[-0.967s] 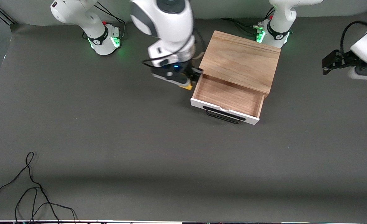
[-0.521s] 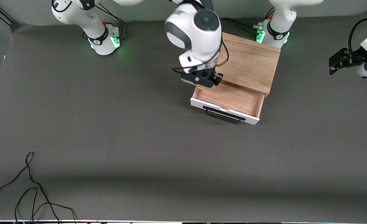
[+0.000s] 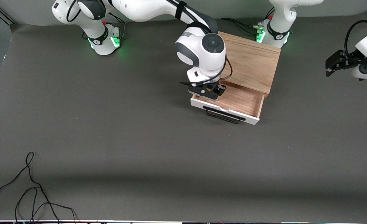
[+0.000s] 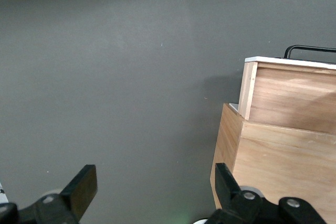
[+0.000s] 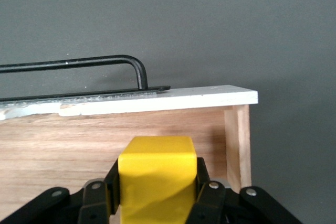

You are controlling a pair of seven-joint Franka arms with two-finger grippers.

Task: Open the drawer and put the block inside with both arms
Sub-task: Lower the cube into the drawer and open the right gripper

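The drawer (image 3: 244, 100) stands pulled out of the light-oak cabinet (image 3: 248, 59), its white front panel and black handle (image 3: 223, 116) facing the front camera. My right gripper (image 3: 206, 92) hangs over the drawer's inside, at the corner toward the right arm's end, just inside the front panel. It is shut on the yellow block (image 5: 157, 174); the hand hides the block in the front view. The right wrist view shows the right gripper (image 5: 157, 184), the panel (image 5: 157, 102) and the handle (image 5: 79, 62). My left gripper (image 3: 328, 66) waits open and empty in the air off the cabinet's side, at the left arm's end.
A loose black cable (image 3: 31, 186) lies on the table close to the front camera, toward the right arm's end. The green-lit arm bases (image 3: 105, 40) (image 3: 272, 34) stand along the table's back edge. In the left wrist view, the left gripper (image 4: 154, 179) is beside the cabinet (image 4: 283, 166).
My right gripper has carried the block from beside the cabinet over the drawer's side wall and down toward its inside. The left gripper has only shifted slightly.
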